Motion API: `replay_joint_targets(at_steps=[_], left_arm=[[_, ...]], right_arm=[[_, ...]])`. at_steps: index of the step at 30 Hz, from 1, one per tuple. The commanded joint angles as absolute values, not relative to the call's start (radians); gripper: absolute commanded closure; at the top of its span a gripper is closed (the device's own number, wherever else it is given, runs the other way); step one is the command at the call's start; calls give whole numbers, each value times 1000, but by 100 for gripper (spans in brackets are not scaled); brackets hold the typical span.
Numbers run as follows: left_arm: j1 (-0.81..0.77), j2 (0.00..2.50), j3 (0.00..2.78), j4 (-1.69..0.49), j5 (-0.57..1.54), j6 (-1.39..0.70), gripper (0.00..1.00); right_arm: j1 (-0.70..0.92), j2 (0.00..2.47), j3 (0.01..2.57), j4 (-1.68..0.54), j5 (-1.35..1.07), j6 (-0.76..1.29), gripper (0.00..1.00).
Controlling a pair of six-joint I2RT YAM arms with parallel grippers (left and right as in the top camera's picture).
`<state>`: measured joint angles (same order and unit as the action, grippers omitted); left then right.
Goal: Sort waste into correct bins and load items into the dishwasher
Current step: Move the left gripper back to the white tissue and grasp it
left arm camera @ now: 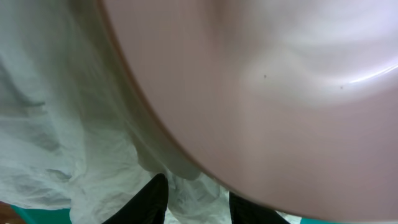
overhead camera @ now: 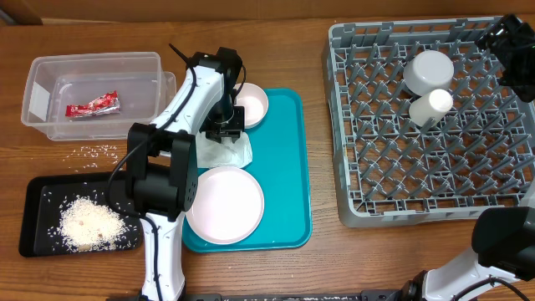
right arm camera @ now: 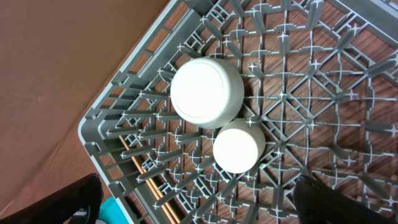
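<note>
My left gripper (overhead camera: 224,130) is down on the teal tray, its jaws (left arm camera: 199,206) closing on the crumpled white napkin (overhead camera: 224,152) (left arm camera: 74,130). The small pink bowl (overhead camera: 253,104) sits just beside it and fills the left wrist view (left arm camera: 273,93). The large pink plate (overhead camera: 224,204) lies at the tray's front. The red wrapper (overhead camera: 94,105) is in the clear tub (overhead camera: 38,71). The dish rack (overhead camera: 351,125) (right arm camera: 112,106) holds the upturned bowl (overhead camera: 429,70) (right arm camera: 206,92), the cup (overhead camera: 431,104) (right arm camera: 239,146) and the chopsticks (right arm camera: 148,182). My right gripper (overhead camera: 505,38) (right arm camera: 199,208) is open and empty above the rack's far right corner.
The black tray (overhead camera: 33,234) at the front left holds a heap of rice (overhead camera: 88,221). Loose rice grains (overhead camera: 99,150) lie on the table between the tub and the black tray. The teal tray (overhead camera: 288,184) stands between the left arm and the rack.
</note>
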<state>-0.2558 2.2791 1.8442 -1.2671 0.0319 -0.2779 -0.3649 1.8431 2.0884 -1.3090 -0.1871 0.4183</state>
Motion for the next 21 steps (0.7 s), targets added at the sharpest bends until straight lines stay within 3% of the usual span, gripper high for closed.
replay_joint_targets(at_steps=[1, 4, 7, 21], left_arm=[[-263, 2285, 1852, -1282, 18, -265, 69], [-263, 2286, 1850, -1286, 18, -265, 75], [-263, 2285, 1847, -1291, 19, -267, 96], [-245, 2091, 1893, -1350, 14, -300, 96]], right_arm=[[-360, 1840, 2096, -1304, -192, 420, 0], [-360, 1840, 2096, -1304, -192, 420, 0], [-360, 1840, 2096, -1304, -192, 420, 0], [-360, 1840, 2096, -1304, -192, 420, 0]])
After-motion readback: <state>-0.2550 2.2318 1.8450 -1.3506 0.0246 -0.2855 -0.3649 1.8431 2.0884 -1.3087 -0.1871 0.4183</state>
